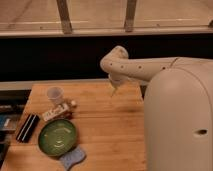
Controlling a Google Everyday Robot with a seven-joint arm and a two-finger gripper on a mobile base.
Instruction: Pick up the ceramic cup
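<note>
The ceramic cup [55, 95] is small, pale and tapered, and stands upright on the wooden table [107, 127] near its far left. My gripper [113, 90] hangs from the white arm [135, 67] over the far middle of the table, well to the right of the cup and apart from it. It holds nothing that I can see.
A round green plate [58, 136] lies at the front left. A blue sponge [72, 158] lies by the plate's front edge. A white packet [55, 113] and a black box [27, 127] lie left of centre. A dark counter and windows run behind.
</note>
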